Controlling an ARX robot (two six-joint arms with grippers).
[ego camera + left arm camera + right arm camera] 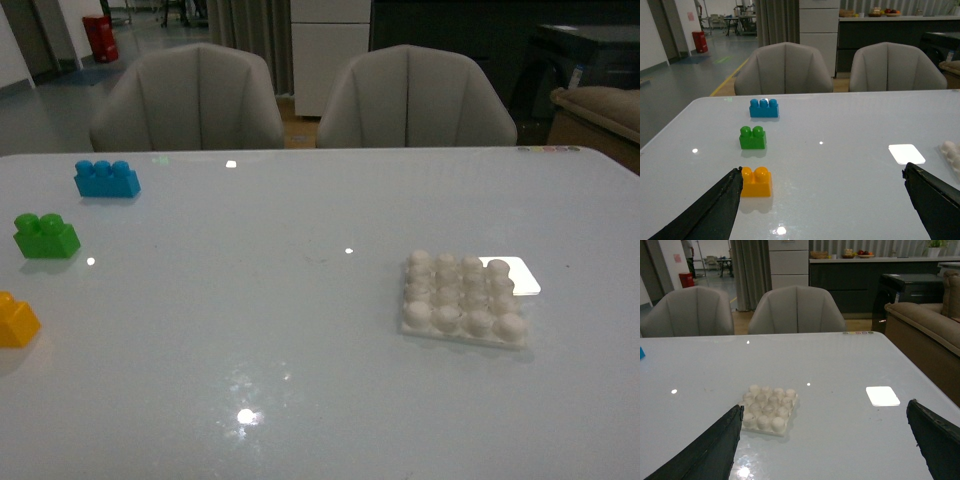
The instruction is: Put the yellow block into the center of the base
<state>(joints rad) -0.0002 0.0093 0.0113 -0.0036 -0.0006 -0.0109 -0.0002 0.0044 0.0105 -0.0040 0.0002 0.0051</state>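
The yellow block (16,321) sits at the table's left edge, cut off by the front view; it also shows in the left wrist view (757,182), just beside one finger (715,210). The white studded base (463,298) lies right of centre and shows in the right wrist view (768,408), next to one finger (715,450). My left gripper (822,172) is open and empty, above the table in front of the yellow block. My right gripper (825,410) is open and empty, in front of the base. Neither arm shows in the front view.
A green two-stud brick (45,237) and a blue three-stud brick (106,179) stand in a line behind the yellow block, also in the left wrist view. A bright white patch (515,274) lies beside the base. Two grey chairs (190,100) stand behind the table.
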